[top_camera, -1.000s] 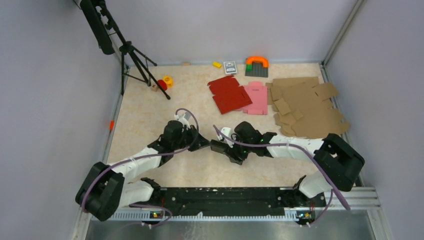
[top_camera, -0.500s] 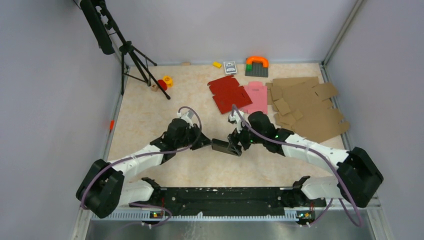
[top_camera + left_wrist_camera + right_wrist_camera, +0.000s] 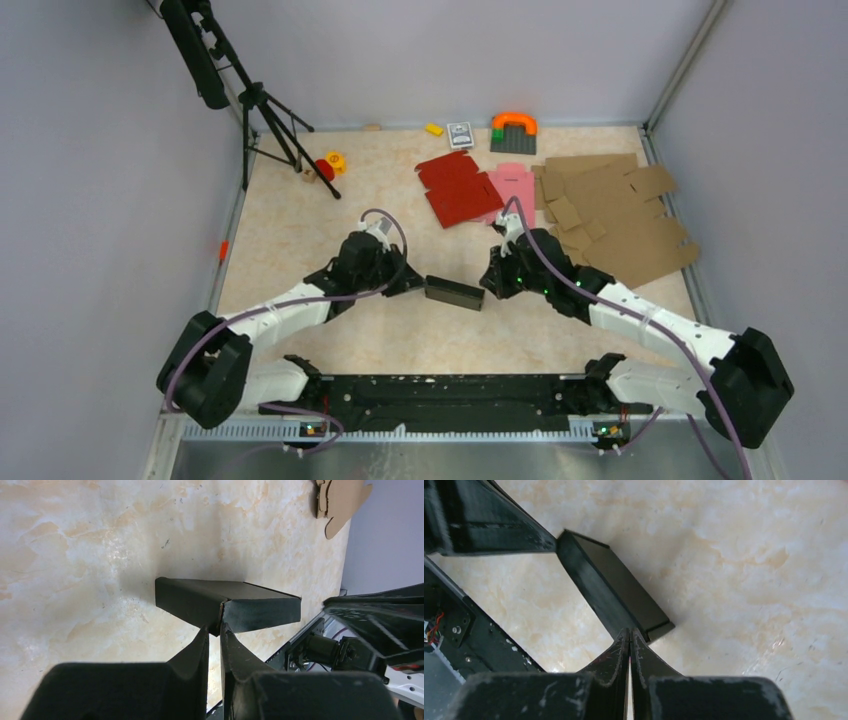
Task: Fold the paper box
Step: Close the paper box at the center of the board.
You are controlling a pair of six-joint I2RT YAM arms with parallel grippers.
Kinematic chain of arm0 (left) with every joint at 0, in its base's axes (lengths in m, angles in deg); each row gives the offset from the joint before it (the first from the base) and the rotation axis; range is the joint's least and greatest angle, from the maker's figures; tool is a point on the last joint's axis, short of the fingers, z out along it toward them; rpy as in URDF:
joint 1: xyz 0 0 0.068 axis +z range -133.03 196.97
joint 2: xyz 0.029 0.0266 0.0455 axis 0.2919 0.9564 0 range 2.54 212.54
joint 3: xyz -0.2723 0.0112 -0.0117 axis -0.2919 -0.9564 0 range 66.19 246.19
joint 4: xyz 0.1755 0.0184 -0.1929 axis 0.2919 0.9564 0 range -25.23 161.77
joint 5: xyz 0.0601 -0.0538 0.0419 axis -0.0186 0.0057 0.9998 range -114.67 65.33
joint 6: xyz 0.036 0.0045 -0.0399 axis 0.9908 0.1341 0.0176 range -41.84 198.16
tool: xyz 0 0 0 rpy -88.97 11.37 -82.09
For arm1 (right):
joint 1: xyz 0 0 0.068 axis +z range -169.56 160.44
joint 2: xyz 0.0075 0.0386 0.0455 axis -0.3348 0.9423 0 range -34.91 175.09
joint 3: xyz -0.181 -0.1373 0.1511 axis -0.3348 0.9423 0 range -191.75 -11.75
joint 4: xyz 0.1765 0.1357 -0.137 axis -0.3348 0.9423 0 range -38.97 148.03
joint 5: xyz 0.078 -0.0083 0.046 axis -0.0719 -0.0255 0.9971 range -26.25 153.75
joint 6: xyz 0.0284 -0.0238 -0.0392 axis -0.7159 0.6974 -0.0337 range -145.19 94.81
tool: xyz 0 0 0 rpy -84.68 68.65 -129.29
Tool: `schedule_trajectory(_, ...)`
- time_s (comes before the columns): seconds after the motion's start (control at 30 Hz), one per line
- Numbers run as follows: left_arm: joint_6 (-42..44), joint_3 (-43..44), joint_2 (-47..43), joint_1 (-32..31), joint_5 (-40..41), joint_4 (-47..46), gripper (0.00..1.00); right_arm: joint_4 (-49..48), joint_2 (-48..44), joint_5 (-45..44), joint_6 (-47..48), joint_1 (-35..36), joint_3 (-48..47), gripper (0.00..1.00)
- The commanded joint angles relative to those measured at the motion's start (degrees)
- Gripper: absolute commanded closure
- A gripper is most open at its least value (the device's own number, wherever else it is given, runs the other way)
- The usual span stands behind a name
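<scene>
Paper box [image 3: 453, 291] lies folded on the tabletop [image 3: 300, 220], red blank [image 3: 457, 188] well beyond it. Left tool [image 3: 215, 630], narrow, pinches the box's left end edge. Right tool [image 3: 629, 631], fully closed and empty, tips at the box's right end. Open tabletop runs along both long edges.
</scene>
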Motion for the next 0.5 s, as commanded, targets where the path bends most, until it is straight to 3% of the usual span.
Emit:
schedule_trajectory(0.0, 2.5, -0.1, 2.4, -0.2, 3.2, 7.5, 0.88, -3.1, -0.2, 1.5, -6.9, -0.1, 6.1, 1.00)
schedule_trajectory(0.23, 2.7, 1.1, 4.1, -0.5, 3.1, 8.0, 0.88, -1.8, 5.7, -0.8, -5.8, -0.1, 6.2, 1.00)
schedule_trajectory(0.47, 2.9, 2.0, 4.4, -0.6, 3.3, 8.9, 0.88, 3.7, 0.9, -0.7, -2.1, -0.1, -5.1, 1.00)
